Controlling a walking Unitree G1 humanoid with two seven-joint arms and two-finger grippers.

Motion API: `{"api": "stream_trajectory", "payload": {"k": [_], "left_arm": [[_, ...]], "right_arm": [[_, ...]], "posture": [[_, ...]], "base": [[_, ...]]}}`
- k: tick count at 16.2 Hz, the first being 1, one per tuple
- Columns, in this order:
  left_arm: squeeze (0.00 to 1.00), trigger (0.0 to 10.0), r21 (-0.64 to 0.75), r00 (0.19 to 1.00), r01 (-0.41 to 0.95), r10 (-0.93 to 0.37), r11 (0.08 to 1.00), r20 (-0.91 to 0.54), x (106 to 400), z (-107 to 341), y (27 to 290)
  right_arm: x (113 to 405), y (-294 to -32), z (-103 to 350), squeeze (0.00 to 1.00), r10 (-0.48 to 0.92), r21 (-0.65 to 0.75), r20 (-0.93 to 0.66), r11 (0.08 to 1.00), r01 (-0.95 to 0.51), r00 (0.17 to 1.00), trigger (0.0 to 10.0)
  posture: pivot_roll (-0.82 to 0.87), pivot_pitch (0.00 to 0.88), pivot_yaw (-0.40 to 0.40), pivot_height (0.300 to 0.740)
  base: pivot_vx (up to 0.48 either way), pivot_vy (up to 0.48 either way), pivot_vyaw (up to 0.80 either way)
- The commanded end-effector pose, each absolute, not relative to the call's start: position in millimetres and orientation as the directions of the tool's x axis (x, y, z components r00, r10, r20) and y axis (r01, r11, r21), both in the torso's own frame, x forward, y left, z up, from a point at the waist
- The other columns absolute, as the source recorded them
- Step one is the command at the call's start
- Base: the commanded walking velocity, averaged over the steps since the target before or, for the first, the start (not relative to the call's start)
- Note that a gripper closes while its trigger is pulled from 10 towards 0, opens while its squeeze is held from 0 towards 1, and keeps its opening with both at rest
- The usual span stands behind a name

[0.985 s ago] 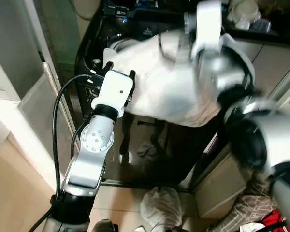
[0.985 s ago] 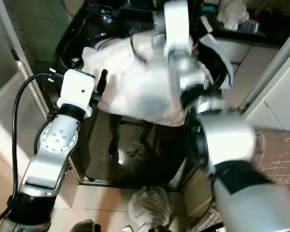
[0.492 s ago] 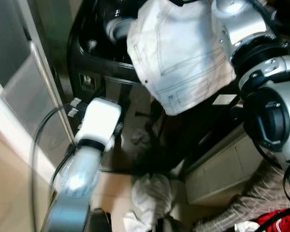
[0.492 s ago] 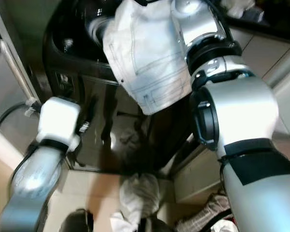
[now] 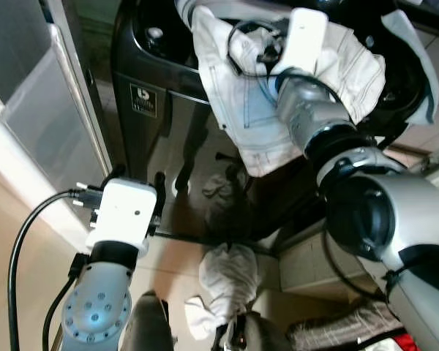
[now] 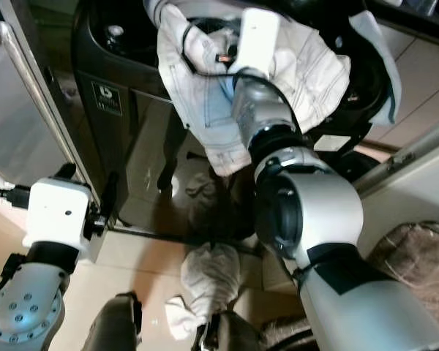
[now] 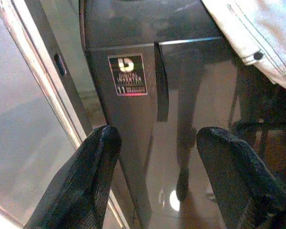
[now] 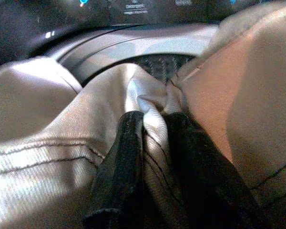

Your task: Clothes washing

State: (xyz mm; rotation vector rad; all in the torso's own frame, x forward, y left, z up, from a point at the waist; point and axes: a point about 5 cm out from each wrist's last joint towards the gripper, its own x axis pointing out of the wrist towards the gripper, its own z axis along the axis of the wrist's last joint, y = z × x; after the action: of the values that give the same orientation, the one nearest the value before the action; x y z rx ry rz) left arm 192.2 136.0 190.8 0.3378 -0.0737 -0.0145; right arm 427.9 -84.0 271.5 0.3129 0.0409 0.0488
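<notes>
In the left eye view the white jeans [image 5: 278,88] hang across the top centre of the frame, bunched over the open top of the dark washing machine [image 5: 143,80] and trailing down its front toward the middle of the picture. The right arm reaches up into that bundle from the lower right, so the garment lies straight ahead of the right hand [image 5: 260,51], with the long axis of the cloth running down and slightly left from the machine's mouth. The left arm sits in the lower left of the frame, its left hand [image 5: 135,194] well apart from the jeans and level with the machine's lower front; the right arm is plainly the nearer one. More pale laundry [image 5: 227,281] lies on the floor at bottom centre.

The right eye view shows the same layout: jeans at top centre, draped over the rim, right arm rising into them.

In the left wrist view the two black fingers [image 7: 81,183] are spread wide with nothing between them, facing the machine's glossy front panel and its small label [image 7: 128,75]; a hem of the jeans shows at the upper right corner.

In the right wrist view the black fingers [image 8: 121,167] are pinched on a fold of the white cloth, with what looks like the perforated drum [image 8: 162,62] just beyond, at upper centre, though the picture is dim there.
</notes>
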Motion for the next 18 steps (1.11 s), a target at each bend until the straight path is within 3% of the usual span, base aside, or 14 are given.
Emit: {"api": "stream_trajectory", "payload": {"k": [1,2,3,4,10,11,12,13,15,18], "left_arm": [[0.0,10.0,0.32,0.997,0.017,-0.039,0.947,0.062,190.5,191.9,134.1],[0.0,10.0,0.333,0.997,0.014,-0.037,0.943,0.063,192.6,193.2,134.9],[0.0,10.0,0.339,0.997,0.013,-0.038,0.941,0.067,194.0,194.2,135.0],[0.0,10.0,0.35,0.996,0.016,-0.045,0.937,0.075,197.8,196.2,134.2],[0.0,10.0,0.365,0.993,0.064,-0.096,0.929,0.071,202.7,197.9,130.2],[0.0,10.0,0.375,0.993,0.064,-0.098,0.925,0.071,203.3,198.2,131.1],[0.0,10.0,0.387,0.993,0.056,-0.093,0.92,0.077,205.0,199.0,132.6],[0.0,10.0,0.393,0.992,0.048,-0.089,0.918,0.086,206.9,200.0,133.7],[0.0,10.0,0.396,0.992,0.036,-0.081,0.917,0.098,211.7,199.4,134.9],[0.0,10.0,0.392,0.988,0.047,-0.099,0.919,0.114,224.0,197.9,132.3]], "right_arm": [[425.1,-79.6,246.3,1.0,0.08,0.394,-0.149,0.919,-0.015,0.986,10.0],[427.9,-83.6,268.5,1.0,0.06,0.407,-0.067,0.913,-0.028,0.996,10.0],[429.4,-89.8,287.8,1.0,0.021,0.328,0.02,0.944,-0.026,1.0,10.0],[427.4,-97.1,332.3,1.0,-0.019,0.123,0.242,0.992,-0.011,0.97,10.0],[425.1,-102.1,338.6,1.0,-0.059,0.004,0.336,0.998,0.062,0.94,10.0],[423.8,-104.9,342.7,1.0,-0.088,-0.036,0.38,0.993,0.11,0.921,10.0],[419.4,-111.5,354.4,1.0,-0.162,-0.153,0.494,0.951,0.269,0.854,10.0],[414.4,-112.4,365.0,0.0,-0.172,-0.185,0.591,0.922,0.34,0.788,10.0],[406.9,-110.4,370.8,0.0,-0.14,-0.171,0.698,0.92,0.353,0.703,10.0],[403.3,-115.4,352.1,0.0,-0.098,-0.109,0.717,0.962,0.25,0.69,10.0]], "posture": [[0.55,0.296,-0.194,0.74],[0.54,0.287,-0.194,0.74],[0.53,0.281,-0.19,0.74],[0.51,0.271,-0.186,0.74],[0.49,0.27,-0.15,0.74],[0.5,0.268,-0.149,0.74],[0.5,0.259,-0.154,0.74],[0.49,0.247,-0.156,0.74],[0.46,0.22,-0.164,0.74],[0.4,0.169,-0.176,0.74]], "base": [[0.0,0.0,0.0],[0.0,0.0,0.0],[0.0,0.0,0.0],[0.0,0.0,0.0],[0.0,0.0,0.0],[0.0,0.0,0.0],[0.0,0.0,0.0],[0.0,0.0,0.0],[0.0,0.0,0.0],[0.0,0.0,0.0]]}}
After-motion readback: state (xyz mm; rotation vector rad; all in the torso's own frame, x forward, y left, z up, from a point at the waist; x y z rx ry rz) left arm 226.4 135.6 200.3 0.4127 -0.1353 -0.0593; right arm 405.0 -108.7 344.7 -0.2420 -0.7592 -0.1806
